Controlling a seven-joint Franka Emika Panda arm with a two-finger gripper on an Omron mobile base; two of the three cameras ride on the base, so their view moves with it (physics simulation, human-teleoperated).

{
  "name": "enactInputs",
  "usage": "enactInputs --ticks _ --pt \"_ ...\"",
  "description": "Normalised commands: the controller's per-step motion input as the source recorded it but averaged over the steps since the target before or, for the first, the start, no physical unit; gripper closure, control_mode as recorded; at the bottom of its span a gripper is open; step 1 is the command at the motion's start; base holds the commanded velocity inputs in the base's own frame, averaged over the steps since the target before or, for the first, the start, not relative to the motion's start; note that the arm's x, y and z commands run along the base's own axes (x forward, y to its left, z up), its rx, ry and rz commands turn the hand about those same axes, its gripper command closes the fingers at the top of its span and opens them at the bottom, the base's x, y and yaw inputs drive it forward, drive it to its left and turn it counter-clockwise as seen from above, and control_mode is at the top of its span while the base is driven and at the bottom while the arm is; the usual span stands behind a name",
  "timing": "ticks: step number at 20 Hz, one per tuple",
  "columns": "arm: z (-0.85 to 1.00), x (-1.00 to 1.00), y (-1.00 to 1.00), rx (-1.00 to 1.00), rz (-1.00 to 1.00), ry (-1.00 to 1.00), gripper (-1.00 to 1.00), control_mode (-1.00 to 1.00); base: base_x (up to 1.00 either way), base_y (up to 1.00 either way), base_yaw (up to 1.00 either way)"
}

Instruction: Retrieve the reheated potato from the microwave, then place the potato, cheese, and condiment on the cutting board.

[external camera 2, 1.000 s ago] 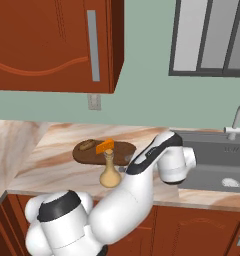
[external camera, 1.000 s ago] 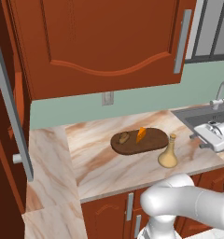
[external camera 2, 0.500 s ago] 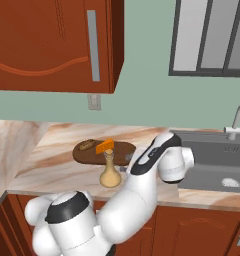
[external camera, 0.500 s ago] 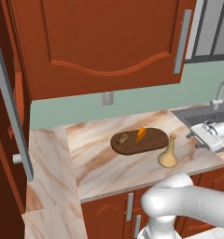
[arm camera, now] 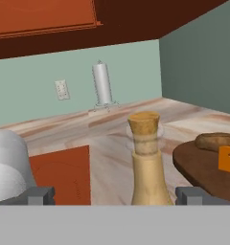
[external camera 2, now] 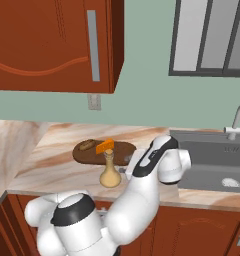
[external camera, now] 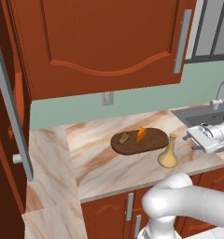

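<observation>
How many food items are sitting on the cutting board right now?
2: the potato at the left end of the cutting board, the cheese near its middle. The condiment bottle stands off it on the counter.

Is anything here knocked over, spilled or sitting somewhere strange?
Nothing stands out. The condiment bottle stands upright on the counter beside the cutting board, where the potato and cheese lie. The open gripper sits level with the bottle.

Centre frame, potato [external camera: 124, 137] and cheese [external camera: 141, 134] lie on the cutting board [external camera: 153, 141]; condiment [external camera: 168, 153] stands on the desk [external camera: 100, 163] just lower right.
</observation>
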Motion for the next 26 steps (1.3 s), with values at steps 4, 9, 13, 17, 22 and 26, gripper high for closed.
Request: enactInputs --ticks 4,9,13,17,22,26 --pt "-0.07 0.21 0.04 0.0 0.0 0.0 -1.0 -1.0 0.0 0.0 0.0" --pt "-0.06 0.18 0.12 0.0 -0.03 0.0 -1.0 -1.0 0.0 0.0 0.0" --pt "-0.16 0.07 0.16 0.0 -0.05 0.0 -1.0 -1.0 0.0 0.0 0.0" --pt "-0.17 0.12 0.11 0.0 -0.06 0.0 -1.0 -1.0 0.0 0.0 0.0" --pt "-0.19 0.09 0.06 0.0 -0.05 0.0 -1.0 -1.0 0.0 0.0 0.0" --pt "-0.15 0.15 0.06 0.0 -0.04 0.0 -1.0 -1.0 0.0 0.0 0.0"
